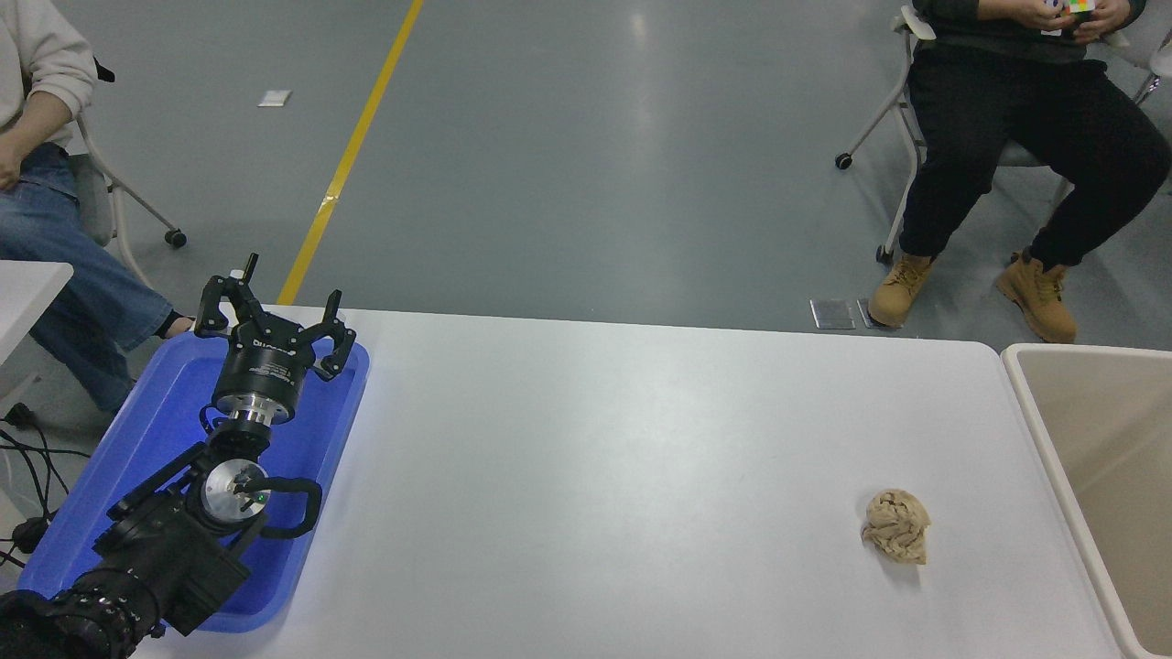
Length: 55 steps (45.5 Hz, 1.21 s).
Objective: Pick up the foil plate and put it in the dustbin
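no foil plate shows; left gripper hangs spread over the blue tray, dustbin far right. thin foil would dent; grip its rim.

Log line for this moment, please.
left claw: open, over blue tray | right arm: unseen | foil plate: unseen | paper ball: beside dustbin

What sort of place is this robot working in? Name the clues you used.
Probably an industrial hall or robotics lab, not a home. The clues: a polished grey concrete floor with a yellow line painted on it, wheeled chairs with people seated beyond the white table, and the robot's left gripper over a blue tray.
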Each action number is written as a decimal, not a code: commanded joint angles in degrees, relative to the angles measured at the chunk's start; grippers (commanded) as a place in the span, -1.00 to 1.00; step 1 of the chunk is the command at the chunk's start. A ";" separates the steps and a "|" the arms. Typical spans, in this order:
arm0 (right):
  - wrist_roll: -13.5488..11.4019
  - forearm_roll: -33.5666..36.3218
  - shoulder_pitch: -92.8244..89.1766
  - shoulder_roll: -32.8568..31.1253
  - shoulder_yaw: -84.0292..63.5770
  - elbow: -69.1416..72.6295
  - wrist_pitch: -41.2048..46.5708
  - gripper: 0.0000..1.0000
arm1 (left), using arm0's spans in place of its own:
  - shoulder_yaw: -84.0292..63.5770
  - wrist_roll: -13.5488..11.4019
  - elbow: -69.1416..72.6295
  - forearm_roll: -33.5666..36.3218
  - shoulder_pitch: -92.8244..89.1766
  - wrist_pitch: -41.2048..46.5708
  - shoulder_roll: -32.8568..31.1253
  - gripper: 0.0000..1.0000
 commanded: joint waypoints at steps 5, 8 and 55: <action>0.01 -0.05 18.48 1.32 -4.21 7.78 0.36 1.00 | 0.00 0.00 0.00 0.02 -0.01 0.03 0.00 1.00; 0.01 -0.14 22.96 3.43 -5.79 9.80 0.54 1.00 | 0.00 0.00 0.00 0.02 -0.01 -0.06 0.00 1.00; -0.08 -1.02 65.08 16.89 -14.94 47.06 35.52 1.00 | 0.00 0.00 0.00 0.02 0.08 0.03 0.00 1.00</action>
